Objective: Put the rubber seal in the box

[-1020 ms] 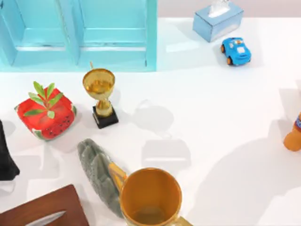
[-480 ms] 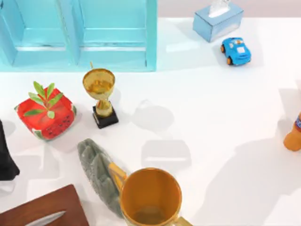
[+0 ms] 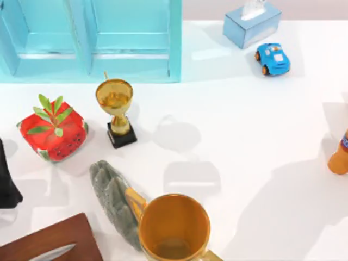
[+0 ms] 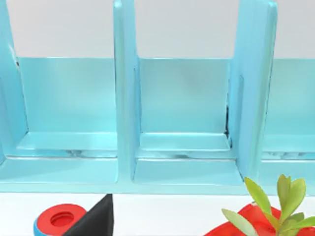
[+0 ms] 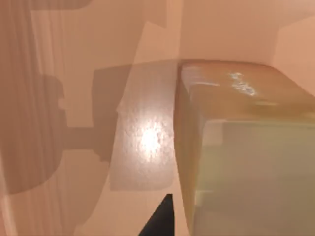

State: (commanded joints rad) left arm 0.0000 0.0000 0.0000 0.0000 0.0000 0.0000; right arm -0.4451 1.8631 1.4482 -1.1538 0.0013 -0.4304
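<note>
- Left gripper (image 4: 97, 220): at the left of the counter (image 3: 244, 119), facing the turquoise shelf unit (image 4: 184, 113); whether it is released or clenched cannot be told.
- Right gripper (image 5: 161, 219): just beside the rubber seal (image 5: 241, 147); grasp cannot be told.
- Rubber seal: upright on a glossy tan surface.

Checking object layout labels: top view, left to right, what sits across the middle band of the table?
Red watermelon-print planter → gold trophy → orange bottle at the right edge.

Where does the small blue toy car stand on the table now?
In the top view, the small blue toy car stands near the far right corner of the white table, just beside the light-blue tissue box.
</note>
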